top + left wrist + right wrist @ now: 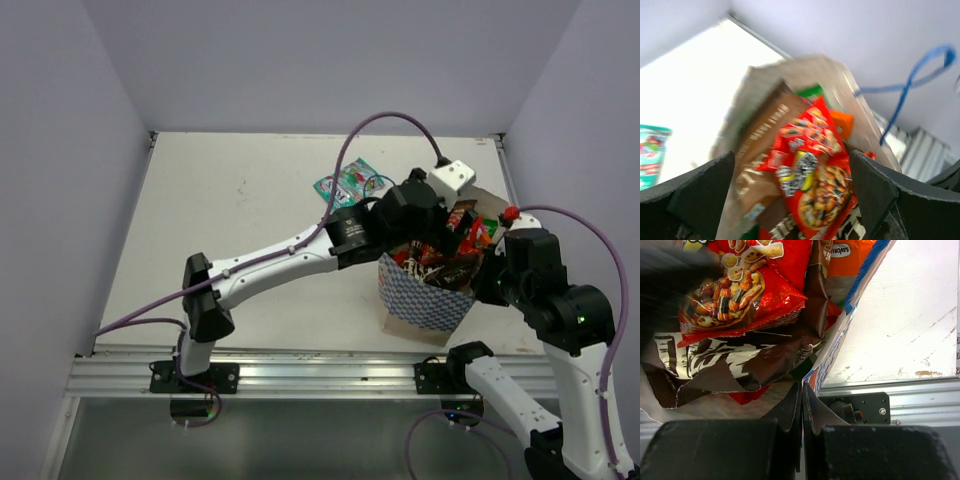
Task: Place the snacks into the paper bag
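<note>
The paper bag (pixel 425 300), white with blue chequered sides, stands at the front right of the table. It holds several snacks: a red packet (pixel 815 170), a brown crisp bag (pixel 762 150), an orange packet (pixel 842 122) and a bit of a green one (pixel 812 91). My left gripper (pixel 792 195) is open just above the bag's mouth, with the red packet below the jaws. My right gripper (pixel 802 395) is shut on the bag's near right rim (pixel 840 335). A teal packet (pixel 348 183) lies on the table behind the bag.
A blue string handle (pixel 920 70) sticks up at the bag's right side. The left arm (pixel 290 255) reaches across the table's middle. The metal rail (pixel 320 370) runs along the near edge. Grey walls enclose the table.
</note>
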Robot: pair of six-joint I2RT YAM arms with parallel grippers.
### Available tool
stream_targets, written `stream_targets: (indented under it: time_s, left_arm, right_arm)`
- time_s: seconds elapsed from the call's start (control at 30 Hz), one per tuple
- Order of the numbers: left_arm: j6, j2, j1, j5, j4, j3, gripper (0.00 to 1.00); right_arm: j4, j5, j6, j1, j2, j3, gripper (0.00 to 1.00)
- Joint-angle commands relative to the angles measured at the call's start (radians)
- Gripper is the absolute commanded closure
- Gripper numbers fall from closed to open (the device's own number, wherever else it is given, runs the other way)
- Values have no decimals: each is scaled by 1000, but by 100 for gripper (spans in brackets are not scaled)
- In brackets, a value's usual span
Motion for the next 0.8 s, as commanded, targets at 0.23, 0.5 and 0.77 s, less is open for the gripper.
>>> stream_targets:
  time_s: [0.23, 0.5, 0.77]
  left_arm:
    - [-90, -81, 426, -285, 16, -48, 0]
    - [-134, 208, 604, -90, 43, -33, 0]
    - [-140, 368, 607, -8, 92, -39, 0]
  right_arm:
    - [23, -25, 6, 3, -5, 69, 100]
    - [6, 0, -11, 3, 11, 86, 100]
    - [28, -11, -22, 3, 49, 58, 100]
